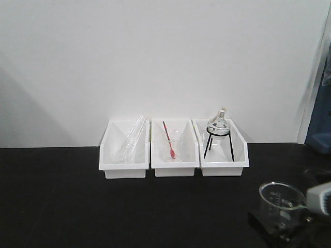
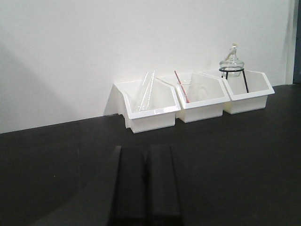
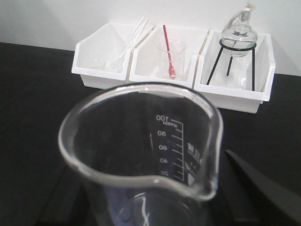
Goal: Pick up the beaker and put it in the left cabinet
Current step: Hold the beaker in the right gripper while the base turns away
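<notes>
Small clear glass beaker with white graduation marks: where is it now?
The beaker is lower right in the front view, at the right tool, nearest the white bin holding a black tripod.

Front view: we faced white bins [image 1: 174, 165] head-on, mid-range. Left wrist: low, oblique from their left. Right wrist: we looked close over beaker [image 3: 141, 155] rim at same bins.

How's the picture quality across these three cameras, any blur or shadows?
Front-facing view: soft overall, blurriest at lower right around the beaker. Left wrist view: the left tool is a dark, blurry shape, and there is a grey shadow on the wall. Right wrist view: beaker rim slightly soft, white bins sharp.
</notes>
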Controlling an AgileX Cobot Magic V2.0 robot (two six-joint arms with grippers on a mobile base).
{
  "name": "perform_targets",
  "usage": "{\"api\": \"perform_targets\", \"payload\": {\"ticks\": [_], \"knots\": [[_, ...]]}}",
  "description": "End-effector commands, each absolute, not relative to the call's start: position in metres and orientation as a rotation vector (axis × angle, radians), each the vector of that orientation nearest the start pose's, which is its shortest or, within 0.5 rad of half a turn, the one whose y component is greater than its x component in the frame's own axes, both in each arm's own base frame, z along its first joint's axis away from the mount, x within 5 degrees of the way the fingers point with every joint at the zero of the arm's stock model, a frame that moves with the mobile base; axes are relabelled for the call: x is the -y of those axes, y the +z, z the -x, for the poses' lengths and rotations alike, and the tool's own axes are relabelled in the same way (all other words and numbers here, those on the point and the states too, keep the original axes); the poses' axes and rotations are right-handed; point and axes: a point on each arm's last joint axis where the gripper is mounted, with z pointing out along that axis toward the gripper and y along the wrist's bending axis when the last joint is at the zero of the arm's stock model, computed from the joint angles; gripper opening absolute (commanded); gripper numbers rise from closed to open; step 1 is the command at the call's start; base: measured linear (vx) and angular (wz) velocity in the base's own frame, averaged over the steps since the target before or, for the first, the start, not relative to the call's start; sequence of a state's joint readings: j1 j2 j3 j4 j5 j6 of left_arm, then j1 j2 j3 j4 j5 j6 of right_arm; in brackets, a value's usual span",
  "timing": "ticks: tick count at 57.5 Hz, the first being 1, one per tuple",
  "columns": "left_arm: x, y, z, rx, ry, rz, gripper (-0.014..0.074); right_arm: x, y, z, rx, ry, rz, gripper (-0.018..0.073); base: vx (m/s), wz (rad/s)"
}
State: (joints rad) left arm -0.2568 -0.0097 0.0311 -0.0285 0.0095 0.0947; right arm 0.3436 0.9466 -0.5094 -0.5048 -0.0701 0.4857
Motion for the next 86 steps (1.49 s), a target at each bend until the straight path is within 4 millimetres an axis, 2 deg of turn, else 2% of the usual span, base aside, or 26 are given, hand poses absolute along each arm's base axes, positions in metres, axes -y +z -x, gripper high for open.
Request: {"api": "perform_targets", "payload": {"ticks": [1,6,17,54,86], "knots": [[0.014,0.206,-0.054,-1.412,-0.168,-0.222,0.0001,-0.065,0.298,-0.168,-1.711,0.29,0.353,-0.0006,0.0,0.0],[0.014,0.206,-0.054,-1.412,-0.168,-0.222,0.0001,-0.06,0.293,-0.156,-1.708,0.281,0.35,-0.0006,0.0,0.0],[0.014,0.206,-0.054,-1.412,-0.168,-0.222,0.0001,-0.056,0.294,-0.148,-1.693,0.269,0.346,-0.0006,0.0,0.0],[0.014,0.206,-0.054,-1.412,-0.168,-0.222,0.0001,-0.056,0.294,-0.148,-1.694,0.269,0.345,-0.0006,-0.01,0.03],[0.014,0.206,-0.054,-1.412,-0.168,-0.222,0.0001,-0.056,0.294,-0.148,-1.694,0.272,0.342,-0.0006,-0.06,0.25]]}}
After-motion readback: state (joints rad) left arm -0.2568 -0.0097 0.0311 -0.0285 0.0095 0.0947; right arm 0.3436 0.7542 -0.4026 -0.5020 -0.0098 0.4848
